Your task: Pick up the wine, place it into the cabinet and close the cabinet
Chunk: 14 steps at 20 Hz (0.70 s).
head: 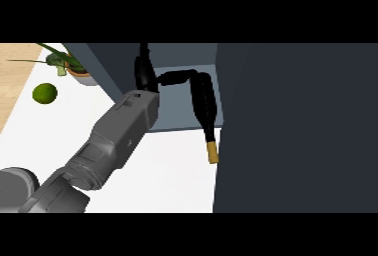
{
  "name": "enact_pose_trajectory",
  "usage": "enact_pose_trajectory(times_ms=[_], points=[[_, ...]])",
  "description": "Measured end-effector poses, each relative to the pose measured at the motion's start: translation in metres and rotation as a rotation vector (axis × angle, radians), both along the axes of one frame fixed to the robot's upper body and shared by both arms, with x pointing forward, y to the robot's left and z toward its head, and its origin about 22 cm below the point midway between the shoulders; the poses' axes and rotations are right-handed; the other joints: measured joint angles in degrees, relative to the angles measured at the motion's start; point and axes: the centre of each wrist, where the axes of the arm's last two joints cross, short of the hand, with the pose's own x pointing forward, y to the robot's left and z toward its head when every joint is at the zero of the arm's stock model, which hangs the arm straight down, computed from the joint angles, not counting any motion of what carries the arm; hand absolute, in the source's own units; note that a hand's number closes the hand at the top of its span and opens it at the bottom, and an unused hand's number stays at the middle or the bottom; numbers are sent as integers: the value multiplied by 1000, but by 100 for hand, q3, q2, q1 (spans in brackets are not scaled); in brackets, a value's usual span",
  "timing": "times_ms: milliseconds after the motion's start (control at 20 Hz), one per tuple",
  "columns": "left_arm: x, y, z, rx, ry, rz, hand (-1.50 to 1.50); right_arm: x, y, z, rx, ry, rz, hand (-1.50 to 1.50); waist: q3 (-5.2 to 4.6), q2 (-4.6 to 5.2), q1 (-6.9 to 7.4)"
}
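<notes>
The wine bottle (203,100) is dark with a gold-capped neck (212,152). It lies tilted at the right side of the open cabinet's grey-blue inside (173,107), base up and neck pointing down past the cabinet's front edge over the white counter (170,175). My left hand (145,75) reaches into the cabinet from the lower left. Its fingers (176,77) curl onto the bottle's base. The dark cabinet door (295,125) stands open and fills the right of the view. My right hand does not show.
A green round fruit (45,93) lies on the counter at the left. Behind it stands a potted plant (70,65), next to the cabinet's left wall (103,65). A wooden surface (15,75) borders the counter's left edge.
</notes>
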Motion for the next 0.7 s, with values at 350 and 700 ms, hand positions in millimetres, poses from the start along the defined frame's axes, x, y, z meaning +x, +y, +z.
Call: enact_pose_trajectory(times_ms=[350,700], points=[[0,-3,2,-18,-62,-100,-150,-3,2,-3,17,11,3,-150,-9,15,43],[-2,-13,5,-103,-150,-208,-150,-5,-2,-4,5,18,-15,-150,-7,-26,165]])
